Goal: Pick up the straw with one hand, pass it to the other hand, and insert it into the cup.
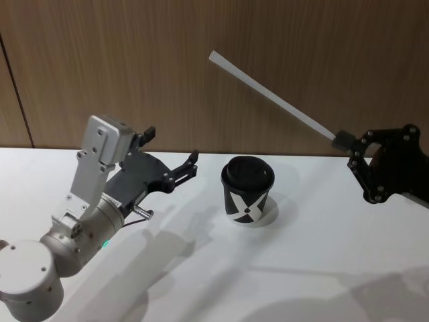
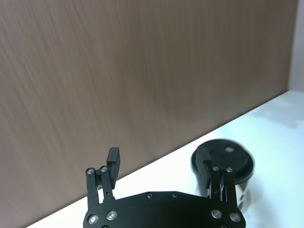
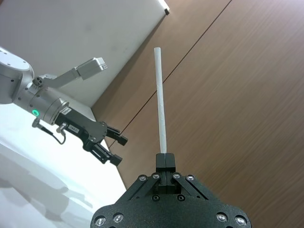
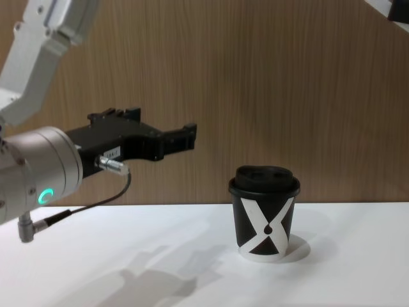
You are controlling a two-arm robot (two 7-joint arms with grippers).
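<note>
White straw (image 1: 268, 94) sits pinched by its lower end in your right gripper's (image 1: 343, 141) closed fingers, high over the worktop (image 1: 301, 268). Its long axis slants up toward your left gripper (image 1: 171, 149), whose open fingers hover beside the cup (image 1: 248, 194), below the free tip.

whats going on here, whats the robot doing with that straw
The right gripper is shut on one end of the white straw and holds it up in the air, to the right of the cup. The straw's free end slants up and toward the left arm. The left gripper hangs open and holds nothing, above the table just left of the cup. The cup stands upright with its lid on. The handover has not happened yet, and the straw is not in the cup.
</note>
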